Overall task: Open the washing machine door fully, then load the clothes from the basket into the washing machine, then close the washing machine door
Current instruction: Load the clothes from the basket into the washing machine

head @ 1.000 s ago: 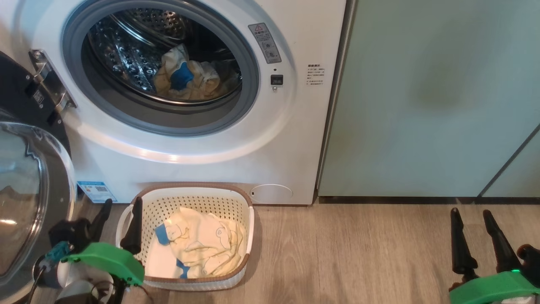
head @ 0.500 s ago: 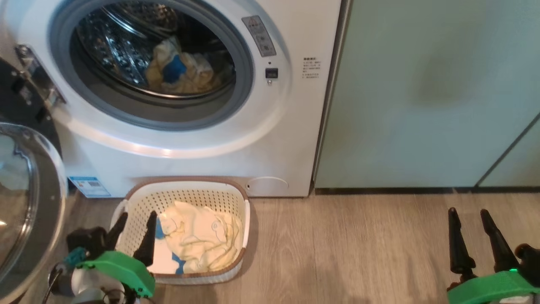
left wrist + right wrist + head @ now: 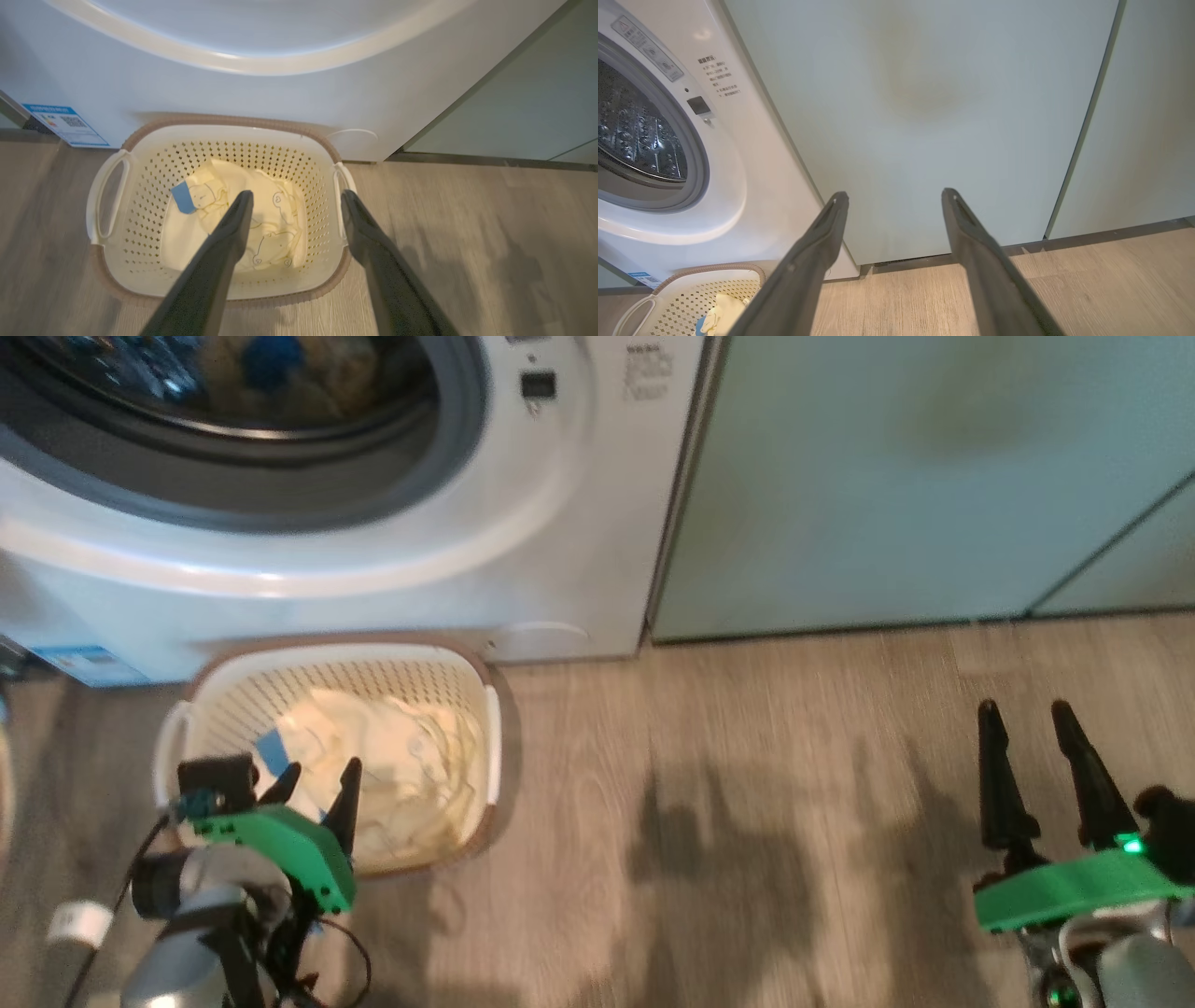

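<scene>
The cream basket with a brown rim stands on the floor against the white washing machine. Pale yellow clothes with bear outlines and a blue bit lie in it. My left gripper hovers open above the basket's near left part; in the left wrist view the left gripper points down at the clothes in the basket without touching them. More yellow and blue clothes lie blurred in the drum. My right gripper stands open over bare floor. The washing machine door is out of view.
Pale teal cabinet doors stand right of the washer, and the right gripper faces these cabinet doors. Wood-look floor stretches between basket and right arm. A blue sticker sits low on the washer's front.
The head camera has tilted down, so the whole picture slid up. My left gripper has moved from the basket's left rim to above the clothes. The right gripper moved a little.
</scene>
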